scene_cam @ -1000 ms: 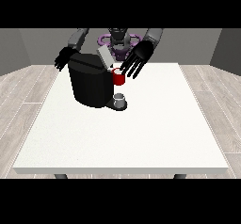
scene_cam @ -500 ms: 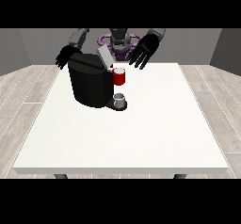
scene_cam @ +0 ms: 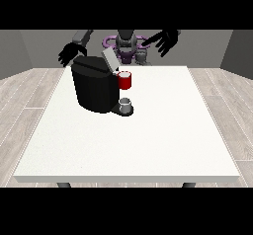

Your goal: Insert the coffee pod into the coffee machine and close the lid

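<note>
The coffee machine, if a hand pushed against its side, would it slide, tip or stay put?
The coffee machine looks like a broad, squat black block standing flat on the table, so it would probably slide rather than tip. It seems rigid and likely heavy. Its raised lid would probably swing if pushed.

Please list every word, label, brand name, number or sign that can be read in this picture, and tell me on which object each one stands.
There are none. The black coffee machine, its raised lid, the red thing at the machine, the white table and the robot all show plain surfaces, with no letters, numbers or logos visible.
</note>
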Motion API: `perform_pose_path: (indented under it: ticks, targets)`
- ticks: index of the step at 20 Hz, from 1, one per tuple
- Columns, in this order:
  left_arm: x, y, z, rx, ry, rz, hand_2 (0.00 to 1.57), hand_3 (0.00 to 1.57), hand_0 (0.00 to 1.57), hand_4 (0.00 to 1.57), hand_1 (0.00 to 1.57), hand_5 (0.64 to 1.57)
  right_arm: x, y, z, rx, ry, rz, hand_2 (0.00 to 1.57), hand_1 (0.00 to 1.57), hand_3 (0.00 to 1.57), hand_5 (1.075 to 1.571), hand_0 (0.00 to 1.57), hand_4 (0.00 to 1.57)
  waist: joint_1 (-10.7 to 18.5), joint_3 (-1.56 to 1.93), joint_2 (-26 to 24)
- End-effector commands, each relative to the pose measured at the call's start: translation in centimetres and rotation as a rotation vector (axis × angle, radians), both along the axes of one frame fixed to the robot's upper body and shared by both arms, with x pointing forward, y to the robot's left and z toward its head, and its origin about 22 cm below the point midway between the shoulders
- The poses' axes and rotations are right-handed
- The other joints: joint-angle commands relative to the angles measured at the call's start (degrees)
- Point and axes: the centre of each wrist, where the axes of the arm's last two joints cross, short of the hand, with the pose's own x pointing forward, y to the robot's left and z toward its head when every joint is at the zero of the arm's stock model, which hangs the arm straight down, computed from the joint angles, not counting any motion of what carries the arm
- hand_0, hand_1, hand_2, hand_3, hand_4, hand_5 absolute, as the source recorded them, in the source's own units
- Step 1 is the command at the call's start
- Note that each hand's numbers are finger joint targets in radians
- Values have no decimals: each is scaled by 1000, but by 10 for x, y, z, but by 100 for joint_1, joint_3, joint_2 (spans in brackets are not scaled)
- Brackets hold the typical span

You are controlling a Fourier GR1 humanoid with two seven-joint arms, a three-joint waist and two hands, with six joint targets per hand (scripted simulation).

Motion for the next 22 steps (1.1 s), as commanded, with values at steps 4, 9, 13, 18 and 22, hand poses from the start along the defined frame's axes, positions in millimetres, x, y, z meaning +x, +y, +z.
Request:
perform_pose_path:
  ticks: [4,9,13,18,22]
  targets:
    - [-41,28,-89,-272,122,80,0,0,0,0,0,1571,-37,-7,-18,-30,61,21,0,0,0,1571,0,492,242,-1,-945]
    - [-57,2,-122,-394,228,86,0,0,0,215,0,1571,-15,-3,8,-75,27,86,0,0,0,1571,0,349,664,1,-1193]
    - [-79,31,-144,-397,250,129,0,0,0,0,0,1571,-6,6,38,-79,-50,194,0,0,0,1571,0,125,615,1,-1225]
    - [-86,17,-146,-516,266,84,0,0,0,57,0,1571,7,-12,55,-88,-91,190,0,0,0,1571,0,0,1086,5,-1235]
    - [-106,-9,-168,-545,284,74,0,0,0,0,0,1571,18,14,65,-116,-88,275,0,0,0,1571,0,0,1242,4,-1218]
